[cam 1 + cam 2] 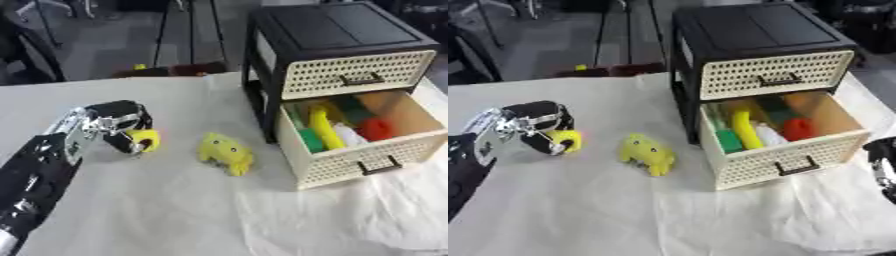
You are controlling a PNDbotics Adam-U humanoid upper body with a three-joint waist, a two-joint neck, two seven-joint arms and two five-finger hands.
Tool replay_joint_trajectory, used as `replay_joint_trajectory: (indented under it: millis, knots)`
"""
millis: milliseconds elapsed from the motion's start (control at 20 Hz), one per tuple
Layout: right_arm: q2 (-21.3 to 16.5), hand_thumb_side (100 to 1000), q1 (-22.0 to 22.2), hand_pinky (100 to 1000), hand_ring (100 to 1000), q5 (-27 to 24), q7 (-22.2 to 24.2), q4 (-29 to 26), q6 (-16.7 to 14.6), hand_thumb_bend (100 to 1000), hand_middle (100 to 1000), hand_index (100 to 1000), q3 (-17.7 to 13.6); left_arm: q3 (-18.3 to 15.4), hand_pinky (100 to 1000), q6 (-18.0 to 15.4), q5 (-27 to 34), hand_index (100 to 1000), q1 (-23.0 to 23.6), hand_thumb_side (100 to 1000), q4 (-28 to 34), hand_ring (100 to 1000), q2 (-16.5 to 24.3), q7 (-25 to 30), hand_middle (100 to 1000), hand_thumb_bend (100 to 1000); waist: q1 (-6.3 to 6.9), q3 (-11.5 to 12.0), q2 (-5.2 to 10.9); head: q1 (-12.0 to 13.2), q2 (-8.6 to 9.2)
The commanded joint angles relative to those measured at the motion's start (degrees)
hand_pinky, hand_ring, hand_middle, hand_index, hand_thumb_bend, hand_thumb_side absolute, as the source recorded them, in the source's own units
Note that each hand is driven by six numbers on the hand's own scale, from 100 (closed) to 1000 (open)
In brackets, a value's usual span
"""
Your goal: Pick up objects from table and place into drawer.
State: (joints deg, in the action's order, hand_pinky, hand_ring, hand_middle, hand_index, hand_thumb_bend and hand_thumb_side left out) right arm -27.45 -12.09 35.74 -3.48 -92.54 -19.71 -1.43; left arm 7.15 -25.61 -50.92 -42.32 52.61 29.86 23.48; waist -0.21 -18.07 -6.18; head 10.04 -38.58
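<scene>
Head stereo pair, looking down, sharing table, drawer

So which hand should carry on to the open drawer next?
Left. The left hand already has its fingers curled round a small yellow object. The right hand only shows at the view's edge beside the open lower drawer. The yellow toy lies untouched on the table.

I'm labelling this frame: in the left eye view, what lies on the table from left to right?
left hand curled round a small yellow object → yellow toy → open lower drawer of the cabinet.
</scene>
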Motion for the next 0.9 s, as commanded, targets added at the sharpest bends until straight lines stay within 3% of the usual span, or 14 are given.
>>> replay_joint_trajectory:
  millis: [50,400,900]
  knots:
    - [-0.8,1000,-0.5,192,323,0.1,-0.2,-1.2,0.1,100,366,654,-0.7,-0.3,100,0.7,4.2,297,-1.2,165,4.6,100,2.7,-0.7,100,100,-0.39,0.0,0.93,-0.3,0.49]
    - [-0.6,1000,-0.3,193,324,0.1,-0.1,-1.0,-0.1,100,367,655,-0.4,1.7,100,3.0,17.6,321,-5.7,173,13.2,100,2.1,3.1,100,100,-0.79,-0.3,1.57,0.0,0.28]
    - [0.7,1000,-1.6,193,326,-0.5,1.5,-0.8,-1.3,100,370,655,1.1,5.2,100,6.4,30.0,345,-12.2,215,18.5,100,-4.4,8.8,100,100,-0.71,-3.4,1.76,1.4,0.11]
